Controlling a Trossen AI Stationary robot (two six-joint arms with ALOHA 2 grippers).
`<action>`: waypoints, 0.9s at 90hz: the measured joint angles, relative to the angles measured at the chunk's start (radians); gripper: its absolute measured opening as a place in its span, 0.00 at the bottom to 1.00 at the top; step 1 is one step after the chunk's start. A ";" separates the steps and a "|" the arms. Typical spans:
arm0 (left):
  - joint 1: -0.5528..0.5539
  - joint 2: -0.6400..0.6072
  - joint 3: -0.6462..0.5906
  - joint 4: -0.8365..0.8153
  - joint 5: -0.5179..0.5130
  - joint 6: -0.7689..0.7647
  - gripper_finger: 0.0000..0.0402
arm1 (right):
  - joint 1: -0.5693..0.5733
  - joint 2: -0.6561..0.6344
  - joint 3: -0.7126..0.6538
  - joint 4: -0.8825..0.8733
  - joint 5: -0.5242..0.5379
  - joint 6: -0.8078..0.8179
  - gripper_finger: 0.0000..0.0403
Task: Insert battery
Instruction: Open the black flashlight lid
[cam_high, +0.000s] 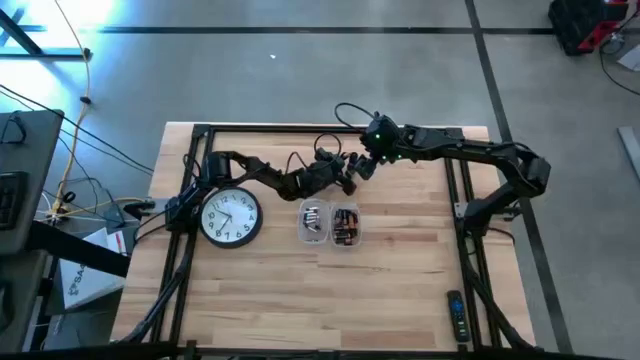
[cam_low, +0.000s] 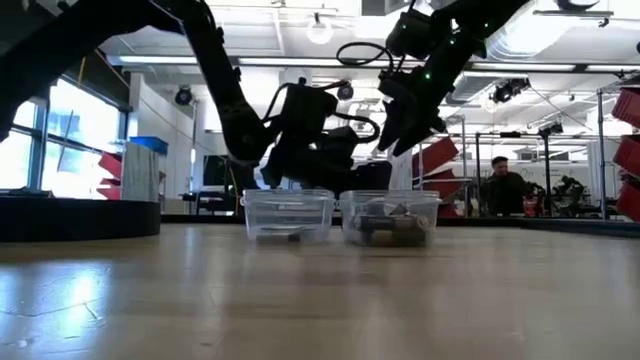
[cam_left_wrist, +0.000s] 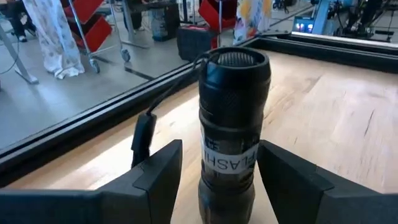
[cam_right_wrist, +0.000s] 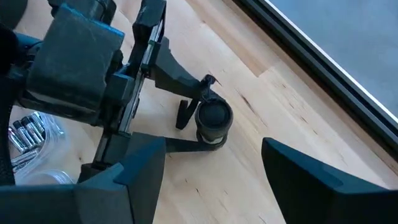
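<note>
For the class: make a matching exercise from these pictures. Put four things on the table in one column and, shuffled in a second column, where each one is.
Things:
1. wall clock
2. flashlight
3. remote control
4. loose batteries

Places:
A. upright between the fingers of the left gripper
B. in the clear tub nearer the clock
C. flat on the table by the left arm's base
D. near the table's front edge on the right arm's side

Pairs: 1-C, 2-A, 3-D, 4-B
</note>
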 joint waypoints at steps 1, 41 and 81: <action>0.000 0.000 0.000 0.000 0.000 0.000 0.47 | 0.000 0.000 0.000 -0.001 0.000 0.000 0.59; 0.000 0.000 0.020 0.009 -0.052 -0.077 0.46 | 0.000 0.000 0.000 -0.013 0.000 0.000 0.59; -0.002 -0.002 0.021 -0.008 -0.043 -0.076 0.21 | 0.001 0.000 0.000 -0.052 -0.005 0.004 0.59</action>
